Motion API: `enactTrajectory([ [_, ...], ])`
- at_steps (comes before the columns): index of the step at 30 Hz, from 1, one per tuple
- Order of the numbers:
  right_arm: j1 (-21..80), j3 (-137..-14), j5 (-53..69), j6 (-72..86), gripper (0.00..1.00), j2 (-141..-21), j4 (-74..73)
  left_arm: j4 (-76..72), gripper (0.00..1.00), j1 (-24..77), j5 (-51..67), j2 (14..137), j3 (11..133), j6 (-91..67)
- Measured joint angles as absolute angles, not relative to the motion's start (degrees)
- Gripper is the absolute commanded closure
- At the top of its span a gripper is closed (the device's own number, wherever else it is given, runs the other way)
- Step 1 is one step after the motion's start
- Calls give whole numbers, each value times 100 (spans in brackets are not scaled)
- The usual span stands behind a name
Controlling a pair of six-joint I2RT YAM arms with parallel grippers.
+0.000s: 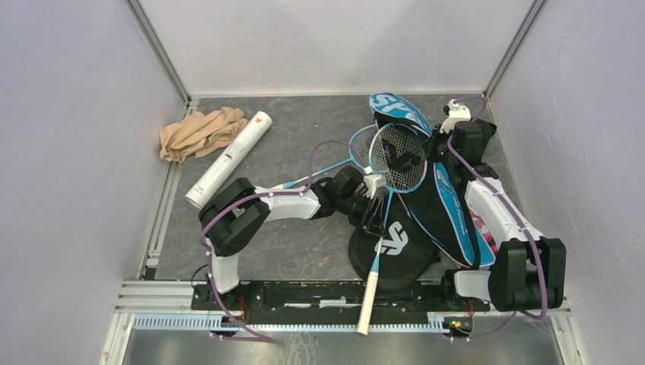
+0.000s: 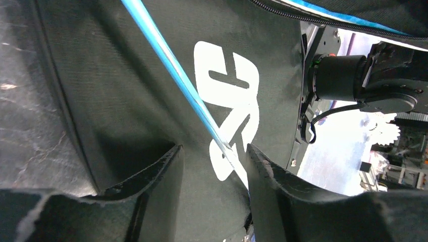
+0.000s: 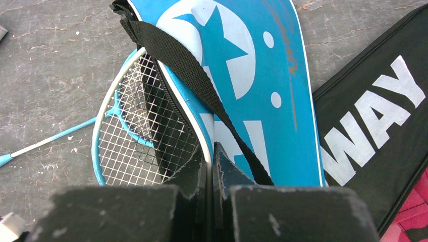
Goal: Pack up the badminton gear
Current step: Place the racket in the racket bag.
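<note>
the left hand (image 2: 213, 151) is hanging open over the black cover (image 2: 116, 85), its fingers straddling a blue racket shaft (image 2: 171, 65) without clamping it. the right hand (image 3: 211, 154) is pinching the blue cover (image 3: 252, 60) by its edge, with racket heads (image 3: 136, 131) lying half under it on the counter (image 3: 50, 60).

Soft, even light from above, only faint shadows on the surface (image 1: 289, 251). The left wrist view blows out white at right; the left pincer (image 2: 212, 151) looms dark, blurred.

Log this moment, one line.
left gripper: open, astride blue racket shaft, over black cover | right gripper: shut on blue cover edge
</note>
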State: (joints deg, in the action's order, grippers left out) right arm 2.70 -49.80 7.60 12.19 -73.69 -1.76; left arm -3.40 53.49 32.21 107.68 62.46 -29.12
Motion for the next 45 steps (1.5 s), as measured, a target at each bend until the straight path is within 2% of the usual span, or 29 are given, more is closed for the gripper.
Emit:
enactTrajectory([
  [11, 259, -4980, 808, 1216, 100, -7369, -178, -854, 66, 5474, 3529, 11107, 6241, -3044],
  [14, 259, -4980, 816, 1216, 100, -7369, -176, -974, 75, 5498, 3625, 11227, 6241, -3188],
  [19, 257, -4974, 816, 1219, 100, -7367, -169, -1050, 96, 5498, 3684, 11301, 6250, -3573],
  [20, 257, -4956, 814, 1219, 100, -7363, -141, -1057, 98, 5498, 3699, 11301, 6263, -3623],
  [27, 257, -4539, 792, 1238, 100, -7050, 150, -871, 98, 5443, 3752, 11301, 6449, -4001],
  [34, 250, -4366, 797, 1280, 100, -6921, 294, -263, 98, 5297, 3736, 11391, 7384, -4718],
  [45, 290, -4110, 985, 1433, 100, -6838, 451, -349, 98, 5061, 3660, 12092, 8571, -6243],
])
